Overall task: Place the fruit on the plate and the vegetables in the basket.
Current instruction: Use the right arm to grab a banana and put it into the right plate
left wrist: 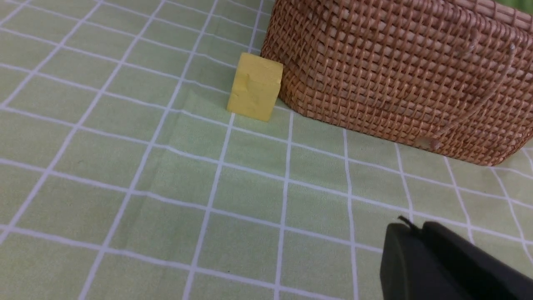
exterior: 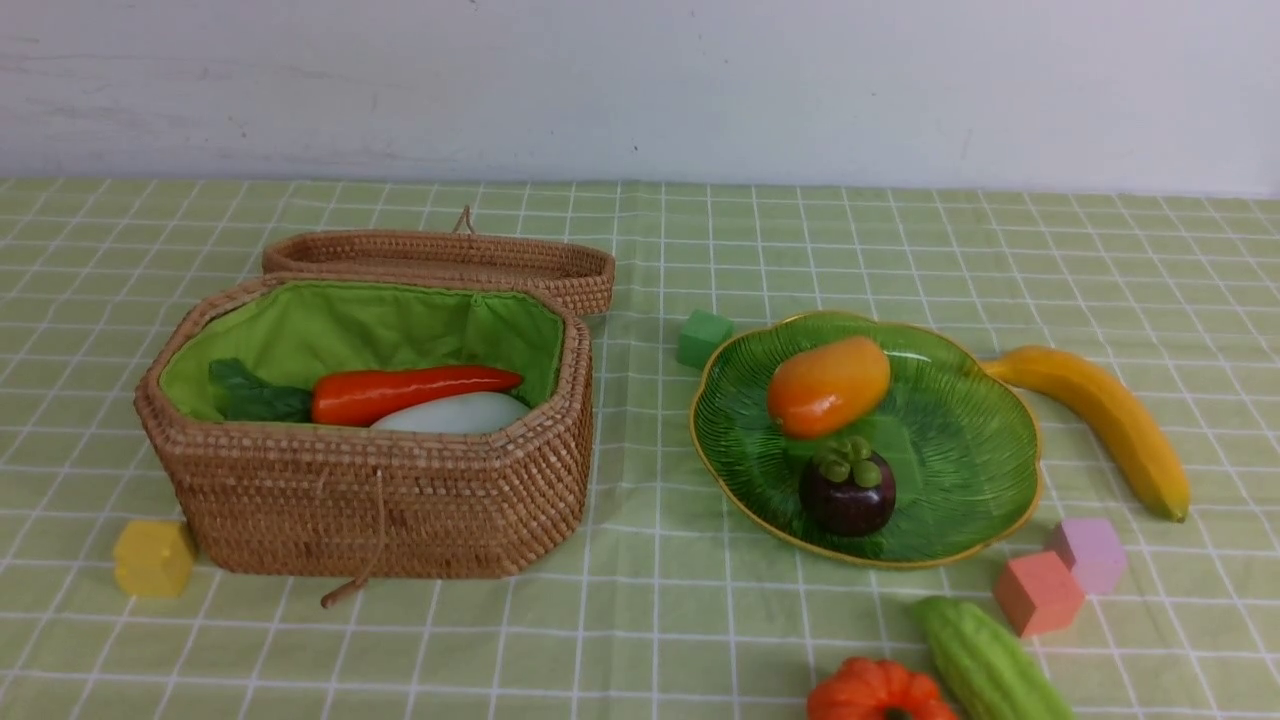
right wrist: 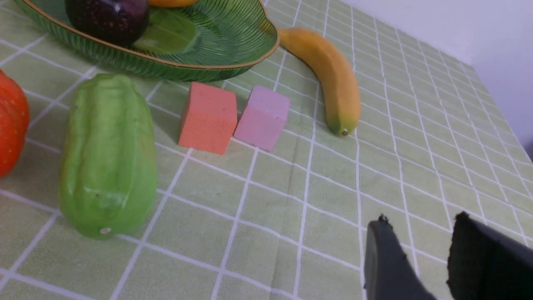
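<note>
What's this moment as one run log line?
basket: carrot, radish inside | plate: mango, mangosteen | unsorted: banana, gourd, pumpkin | left pincer shut | right pincer open, empty

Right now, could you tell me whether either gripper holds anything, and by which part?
Nothing is held: the left gripper is shut on air, the right gripper open and empty.

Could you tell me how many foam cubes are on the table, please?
4: green cube beyond the plate's left rim, yellow cube at the basket's near left corner, salmon cube and lilac cube side by side right of the gourd. Others may be hidden.
</note>
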`<state>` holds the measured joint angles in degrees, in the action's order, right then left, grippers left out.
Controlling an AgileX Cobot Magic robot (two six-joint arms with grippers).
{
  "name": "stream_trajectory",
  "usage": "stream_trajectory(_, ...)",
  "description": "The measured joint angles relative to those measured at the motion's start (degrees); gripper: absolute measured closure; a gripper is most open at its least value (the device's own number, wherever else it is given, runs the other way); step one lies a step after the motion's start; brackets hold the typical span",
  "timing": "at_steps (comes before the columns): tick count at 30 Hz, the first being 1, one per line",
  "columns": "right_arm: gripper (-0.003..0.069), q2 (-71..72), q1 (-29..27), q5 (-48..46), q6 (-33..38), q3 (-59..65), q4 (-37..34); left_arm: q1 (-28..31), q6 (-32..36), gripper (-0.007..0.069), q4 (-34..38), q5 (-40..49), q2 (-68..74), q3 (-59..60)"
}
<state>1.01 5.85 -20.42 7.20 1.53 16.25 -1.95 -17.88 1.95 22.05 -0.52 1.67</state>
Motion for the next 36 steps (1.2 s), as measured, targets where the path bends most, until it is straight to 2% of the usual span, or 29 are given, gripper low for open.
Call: stream_trajectory(36,0.0419,0.0,0.0,0.0,0.0,0.0,0.0,0.0,-0.1,0.0557,-0.2,0.0,0.0,0.0)
